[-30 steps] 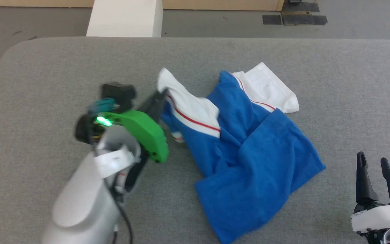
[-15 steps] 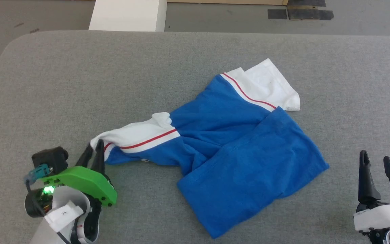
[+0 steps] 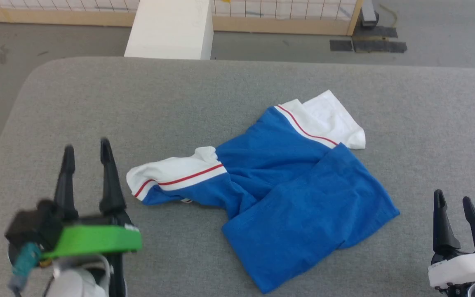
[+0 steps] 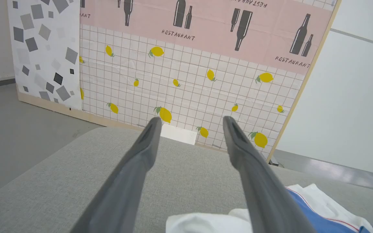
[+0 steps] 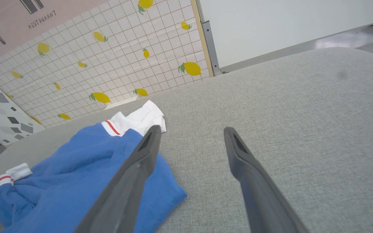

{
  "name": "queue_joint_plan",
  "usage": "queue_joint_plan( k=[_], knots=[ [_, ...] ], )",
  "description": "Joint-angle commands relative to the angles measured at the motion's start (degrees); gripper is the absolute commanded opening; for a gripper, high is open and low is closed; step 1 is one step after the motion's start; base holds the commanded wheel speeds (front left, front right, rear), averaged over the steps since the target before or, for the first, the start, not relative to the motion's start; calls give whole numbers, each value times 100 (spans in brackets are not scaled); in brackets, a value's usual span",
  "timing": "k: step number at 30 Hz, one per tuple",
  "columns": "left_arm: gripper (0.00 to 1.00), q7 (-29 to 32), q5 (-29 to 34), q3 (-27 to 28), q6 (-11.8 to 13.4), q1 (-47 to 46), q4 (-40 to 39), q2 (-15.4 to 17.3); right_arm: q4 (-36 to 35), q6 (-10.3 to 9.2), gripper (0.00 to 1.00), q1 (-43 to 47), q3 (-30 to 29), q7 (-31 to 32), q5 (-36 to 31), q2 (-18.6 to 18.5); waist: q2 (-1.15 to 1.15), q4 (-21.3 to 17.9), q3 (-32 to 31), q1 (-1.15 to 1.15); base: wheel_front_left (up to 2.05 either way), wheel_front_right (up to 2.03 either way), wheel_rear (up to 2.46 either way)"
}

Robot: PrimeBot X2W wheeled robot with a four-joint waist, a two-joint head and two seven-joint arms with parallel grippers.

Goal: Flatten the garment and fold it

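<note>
**Head view.** My left pincer (image 3: 86, 146), at the lower left of the frame, has its two dark fingers spread wide with nothing gripped between them. The fingertips stand just left of the white, red-striped sleeve end of the garment (image 3: 295, 189), with a strip of bare grey between them. My right pincer (image 3: 452, 196), at the lower right, is equally wide and empty, apart from the blue hem corner to its left.

The garment lies crumpled from the centre to right of centre on the table (image 3: 221, 90). Its blue body is doubled over itself. One white sleeve is drawn out to the left, and the other lies at the upper right of the heap.

**Left wrist view.** White sleeve cloth shows at the bottom edge, low between my fingers. I cannot tell whether it touches them.

**Right wrist view.** My left-hand finger crosses in front of the blue cloth, and bare grey lies between the fingers.

**Edges and room.** The table's far edge runs across the upper frame and rounds off at the upper left. A white block (image 3: 171, 29) stands beyond that edge on the floor (image 3: 56, 41). Bare surface lies left of, above and right of the garment.
</note>
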Motion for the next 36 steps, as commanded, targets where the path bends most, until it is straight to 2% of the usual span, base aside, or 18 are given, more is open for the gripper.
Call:
queue_joint_plan(
  k=[1,6,11,16,20,24,30,36],
  knots=[
    [100,-39,221,-14,74,318,-83,-103,-24,-8,100,44,14,21,-36,2,0,40,-125,0,0,0,0],
    [100,-49,933,-137,25,1018,-39,-370,-28,-8,100,129,20,32,-33,2,0,60,-199,0,0,0,0],
    [100,-50,1063,-135,-166,1431,135,-769,-18,-8,100,229,11,91,-43,2,0,150,-241,0,0,0,0],
    [100,-50,1163,-31,-377,1407,205,-940,-236,-8,100,-8,60,451,-195,2,0,267,-191,0,0,0,0],
    [100,-51,1294,27,-483,1304,216,-1007,-543,-8,100,-641,140,1180,-341,2,0,300,-43,0,0,0,0],
    [100,-51,1405,-31,-532,1128,187,-1048,-571,-8,100,-1544,108,2243,-501,-85,0,365,213,0,0,0,0],
    [100,-51,1441,-338,-548,695,148,-1069,2,-8,100,-2895,68,3978,-712,-553,0,651,771,0,0,0,0],
    [100,-51,1585,-705,-554,282,244,-1071,728,-8,100,-3683,246,5146,-930,-946,0,1052,1220,0,0,0,0]
  ],
)
